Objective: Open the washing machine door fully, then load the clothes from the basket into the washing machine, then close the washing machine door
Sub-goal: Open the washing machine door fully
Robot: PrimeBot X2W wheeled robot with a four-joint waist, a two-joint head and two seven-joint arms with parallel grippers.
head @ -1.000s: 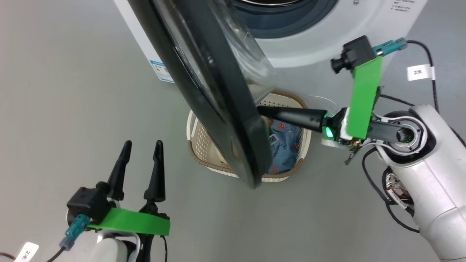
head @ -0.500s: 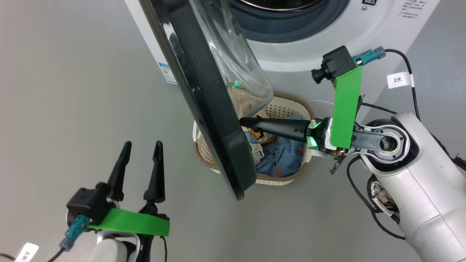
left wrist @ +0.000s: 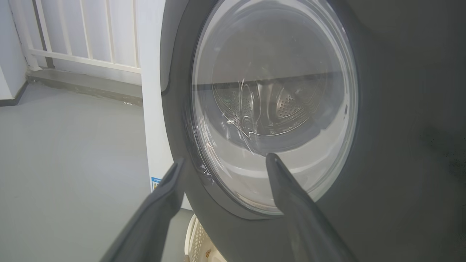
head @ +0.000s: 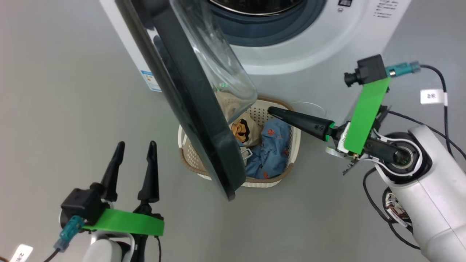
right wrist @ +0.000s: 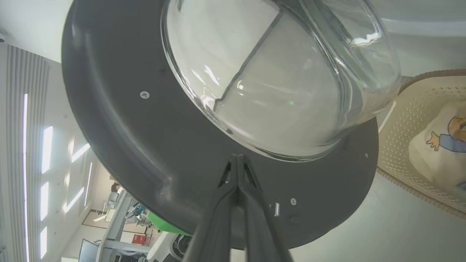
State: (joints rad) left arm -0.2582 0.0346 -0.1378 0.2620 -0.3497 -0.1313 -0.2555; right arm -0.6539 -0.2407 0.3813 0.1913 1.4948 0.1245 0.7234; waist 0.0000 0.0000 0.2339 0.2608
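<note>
Washing machine door (head: 196, 120) stands half open from the washing machine (head: 309, 51), overhanging the basket (head: 295, 153) of clothes (head: 271, 156) on the floor. Right gripper (head: 271, 110) (fingers pressed together, empty) points toward the door's inner face; left gripper (head: 135, 144) hangs spread, empty.

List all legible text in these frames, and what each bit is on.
"2米": left cable tag, white, by the left arm, turned sideways.
Right cable tag, white, on the right arm's cable: "2米".
Blue label on the washing machine: too small.
Grey print on its front: too small.
</note>
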